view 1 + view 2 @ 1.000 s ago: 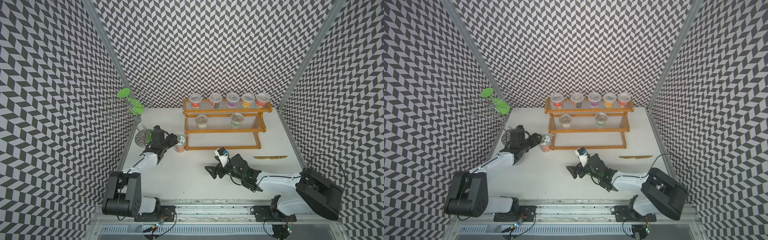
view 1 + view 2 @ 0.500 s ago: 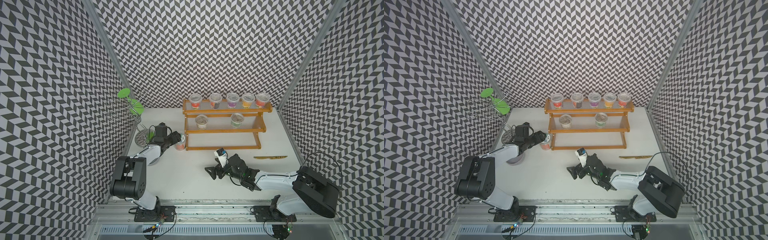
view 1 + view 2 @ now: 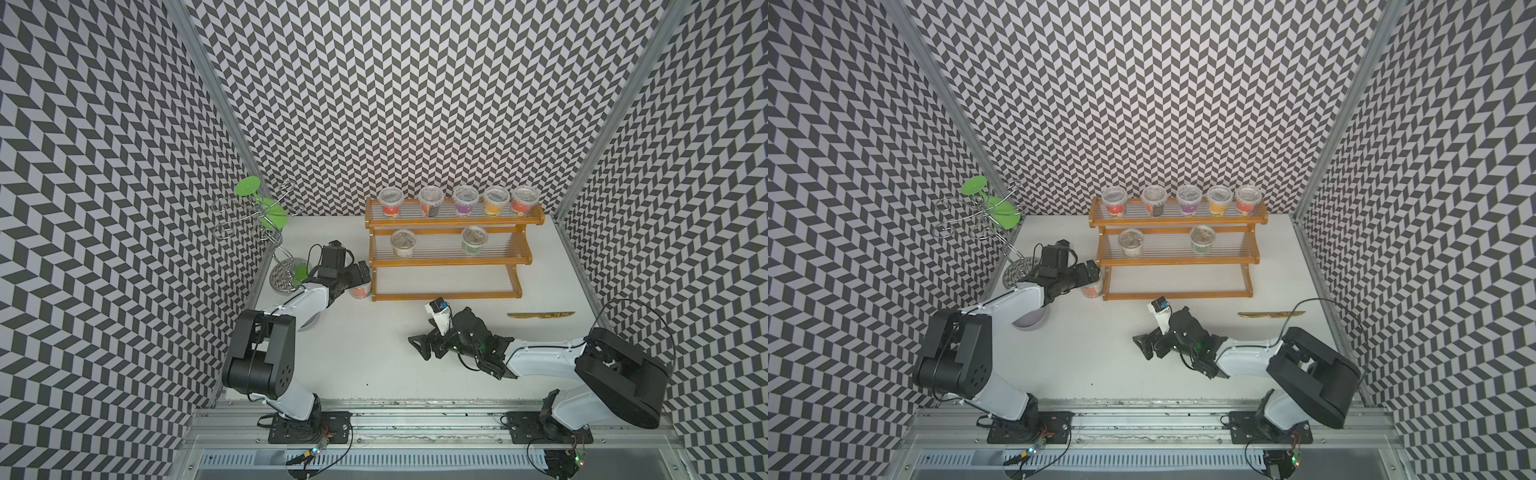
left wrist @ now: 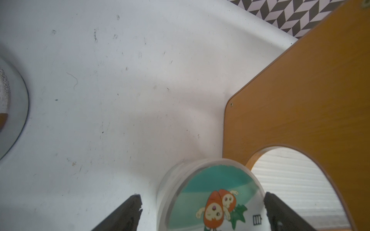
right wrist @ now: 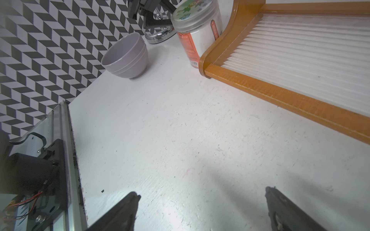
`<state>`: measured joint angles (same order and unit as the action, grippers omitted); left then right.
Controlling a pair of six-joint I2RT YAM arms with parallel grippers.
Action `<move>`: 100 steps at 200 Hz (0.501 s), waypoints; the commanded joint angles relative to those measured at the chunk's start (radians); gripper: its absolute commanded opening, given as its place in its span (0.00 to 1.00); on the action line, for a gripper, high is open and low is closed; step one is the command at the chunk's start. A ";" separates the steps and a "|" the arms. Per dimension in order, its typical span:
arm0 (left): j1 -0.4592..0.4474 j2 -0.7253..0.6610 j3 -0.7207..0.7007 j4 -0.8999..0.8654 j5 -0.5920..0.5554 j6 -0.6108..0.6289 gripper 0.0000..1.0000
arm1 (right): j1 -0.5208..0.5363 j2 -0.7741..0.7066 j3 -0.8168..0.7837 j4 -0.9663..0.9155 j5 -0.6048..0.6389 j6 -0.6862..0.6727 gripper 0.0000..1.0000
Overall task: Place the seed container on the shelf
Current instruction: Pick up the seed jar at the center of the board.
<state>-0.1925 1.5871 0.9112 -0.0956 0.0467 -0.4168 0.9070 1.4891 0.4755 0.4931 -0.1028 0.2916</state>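
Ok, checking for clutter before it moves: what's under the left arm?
A lilac bowl stands upright on the table. In both top views the arm covers most of it; the right wrist view shows it whole, though not its inside bottom.

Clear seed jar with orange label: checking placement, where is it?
In both top views the jar stands on the white table just left of the orange wooden shelf, within the open left gripper.

Your seed container (image 3: 360, 291) mostly hidden under the left gripper (image 3: 359, 276) in both top views, lid cut off in the left wrist view, bowl (image 3: 1030, 322) half under the left arm (image 3: 307, 301), labels on the shelf (image 3: 446, 296) jars (image 3: 391, 208) too small to read
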 commanded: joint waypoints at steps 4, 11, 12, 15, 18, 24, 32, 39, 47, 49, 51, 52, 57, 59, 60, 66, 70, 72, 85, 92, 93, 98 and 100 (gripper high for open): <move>-0.020 -0.032 -0.017 -0.003 -0.050 0.047 1.00 | 0.005 0.016 0.026 0.009 -0.006 -0.014 0.99; -0.022 -0.036 -0.027 0.007 -0.050 0.050 1.00 | 0.006 0.016 0.026 0.005 -0.006 -0.016 0.99; -0.023 -0.035 -0.027 0.007 -0.050 0.050 1.00 | 0.006 0.017 0.026 0.005 -0.006 -0.016 0.99; -0.025 -0.036 -0.031 0.011 -0.050 0.052 0.99 | 0.006 0.016 0.027 0.004 -0.006 -0.016 1.00; -0.026 -0.039 -0.032 0.014 -0.050 0.053 1.00 | 0.006 0.015 0.025 0.004 -0.006 -0.017 0.99; -0.030 -0.039 -0.035 0.017 -0.049 0.057 0.99 | 0.006 0.013 0.026 0.003 -0.006 -0.020 1.00; -0.036 -0.040 -0.036 0.018 -0.058 0.063 1.00 | 0.006 0.012 0.026 0.001 -0.007 -0.021 1.00; -0.040 -0.040 -0.036 0.018 -0.073 0.067 1.00 | 0.006 0.011 0.026 -0.003 -0.006 -0.022 1.00; -0.043 -0.036 -0.034 0.012 -0.081 0.070 1.00 | 0.005 0.009 0.026 -0.005 -0.005 -0.023 1.00; -0.044 -0.036 -0.034 0.009 -0.084 0.070 1.00 | 0.006 0.009 0.026 -0.005 -0.005 -0.024 1.00; -0.044 -0.036 -0.034 0.008 -0.086 0.071 1.00 | 0.005 0.009 0.026 -0.005 -0.005 -0.024 1.00; -0.045 -0.036 -0.033 0.007 -0.086 0.070 0.99 | 0.005 0.008 0.026 -0.005 -0.005 -0.025 1.00; -0.048 -0.034 -0.032 0.007 -0.089 0.072 0.99 | 0.006 0.008 0.025 -0.007 -0.005 -0.024 0.99; -0.049 -0.034 -0.033 0.008 -0.089 0.073 1.00 | 0.006 0.008 0.025 -0.007 -0.004 -0.023 1.00; -0.049 -0.034 -0.034 0.007 -0.090 0.073 1.00 | 0.006 0.008 0.025 -0.007 -0.004 -0.024 1.00; -0.052 -0.033 -0.035 0.008 -0.093 0.075 1.00 | 0.006 0.008 0.024 -0.007 -0.004 -0.022 0.99; -0.054 -0.033 -0.035 0.011 -0.094 0.076 0.99 | 0.005 0.008 0.023 -0.008 -0.005 -0.022 1.00; -0.056 -0.034 -0.036 0.011 -0.094 0.077 1.00 | 0.005 0.009 0.023 -0.008 -0.005 -0.022 0.99; -0.060 -0.034 -0.044 0.017 -0.091 0.081 1.00 | 0.006 0.008 0.023 -0.010 -0.005 -0.021 0.99; -0.061 -0.035 -0.047 0.024 -0.076 0.088 1.00 | 0.005 0.009 0.021 -0.009 -0.005 -0.019 0.99; -0.061 -0.035 -0.048 0.025 -0.073 0.089 1.00 | 0.006 0.009 0.020 -0.009 -0.005 -0.020 0.99; -0.062 -0.035 -0.052 0.030 -0.062 0.090 0.99 | 0.005 0.007 0.019 -0.008 -0.005 -0.019 1.00; -0.062 -0.035 -0.054 0.033 -0.058 0.090 1.00 | 0.005 0.007 0.018 -0.008 -0.005 -0.020 0.99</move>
<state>-0.2337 1.5642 0.8864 -0.0738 -0.0326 -0.3630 0.9073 1.4986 0.4816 0.4709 -0.1047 0.2775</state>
